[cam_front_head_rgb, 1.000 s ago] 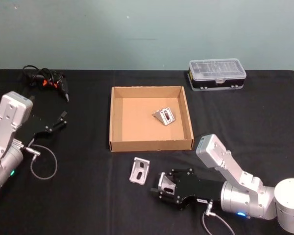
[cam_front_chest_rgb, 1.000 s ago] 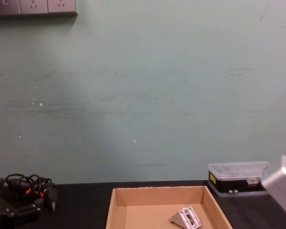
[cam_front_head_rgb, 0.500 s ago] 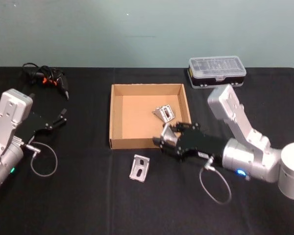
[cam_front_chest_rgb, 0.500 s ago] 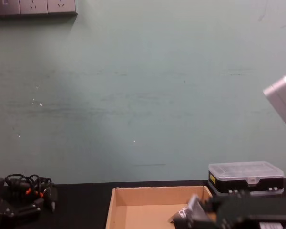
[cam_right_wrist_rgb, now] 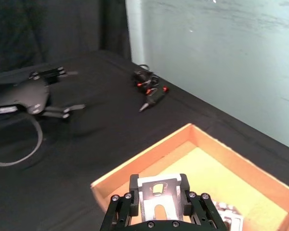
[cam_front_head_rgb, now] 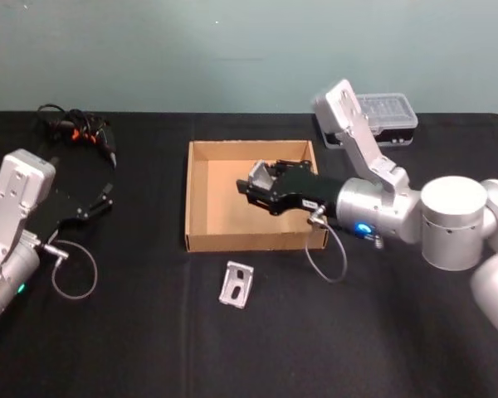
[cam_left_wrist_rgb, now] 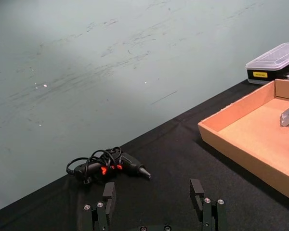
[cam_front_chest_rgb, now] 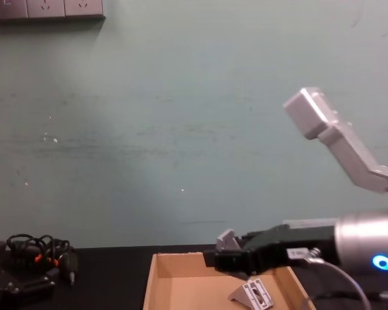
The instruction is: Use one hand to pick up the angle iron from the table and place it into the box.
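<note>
Black table (cam_front_head_rgb: 149,348): right claw (cam_front_head_rgb: 261,184) grips an iron (cam_right_wrist_rgb: 158,192) over the box (cam_front_head_rgb: 201,240), release pending; second iron (cam_front_chest_rgb: 253,294) lies below it, third iron (cam_front_head_rgb: 236,285) in front of the box, unpicked; left claw (cam_front_head_rgb: 106,199) parked open

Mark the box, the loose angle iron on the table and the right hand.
box (cam_front_head_rgb: 232,242), head view, near wall.
loose angle iron (cam_front_head_rgb: 236,284), head view, flat face.
right hand (cam_front_head_rgb: 261,182), head view, between its fingertips.

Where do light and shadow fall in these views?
Right wrist view: the angle iron in the right gripper is brightly lit, the backdrop beside the wall dark. Left wrist view: the wall is unevenly lit, palest above the corded tool. Chest view: a blue lamp glows on the right arm.
</note>
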Controlling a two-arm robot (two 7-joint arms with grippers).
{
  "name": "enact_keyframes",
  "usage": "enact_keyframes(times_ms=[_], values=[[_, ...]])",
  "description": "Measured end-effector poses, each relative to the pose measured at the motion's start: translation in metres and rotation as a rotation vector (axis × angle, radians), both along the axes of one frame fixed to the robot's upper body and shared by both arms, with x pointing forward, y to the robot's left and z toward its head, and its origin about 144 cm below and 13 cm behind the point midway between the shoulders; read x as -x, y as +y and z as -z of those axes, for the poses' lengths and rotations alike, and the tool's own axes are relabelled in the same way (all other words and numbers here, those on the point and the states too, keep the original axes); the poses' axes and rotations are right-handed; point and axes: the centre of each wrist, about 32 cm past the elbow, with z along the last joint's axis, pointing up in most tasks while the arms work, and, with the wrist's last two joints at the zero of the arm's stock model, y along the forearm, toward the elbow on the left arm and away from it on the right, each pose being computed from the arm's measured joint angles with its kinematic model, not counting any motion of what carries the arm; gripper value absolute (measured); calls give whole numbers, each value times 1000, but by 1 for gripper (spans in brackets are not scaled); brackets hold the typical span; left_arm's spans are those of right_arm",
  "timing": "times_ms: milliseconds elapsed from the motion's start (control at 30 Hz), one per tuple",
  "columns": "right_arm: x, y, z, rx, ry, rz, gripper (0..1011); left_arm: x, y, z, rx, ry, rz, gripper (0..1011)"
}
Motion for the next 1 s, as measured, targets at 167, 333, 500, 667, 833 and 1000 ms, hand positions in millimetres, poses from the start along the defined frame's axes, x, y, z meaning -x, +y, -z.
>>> enact_keyframes(times_ms=[167, 333, 500, 667, 833, 1000], values=[[-20, 10, 2, 11, 45, 32, 476, 0, 0, 0, 0, 0, 0, 1011], [-32, 17, 7, 36, 89, 53, 476, 0, 0, 0, 0, 0, 0, 1011], [-43, 24, 13, 63, 118, 65, 476, 0, 0, 0, 0, 0, 0, 1011], [-49, 28, 16, 81, 137, 74, 476, 0, 0, 0, 0, 0, 0, 1012], [-52, 29, 20, 102, 159, 85, 474, 0, 0, 0, 0, 0, 0, 1012], [-54, 28, 25, 109, 174, 89, 474, 0, 0, 0, 0, 0, 0, 1011]])
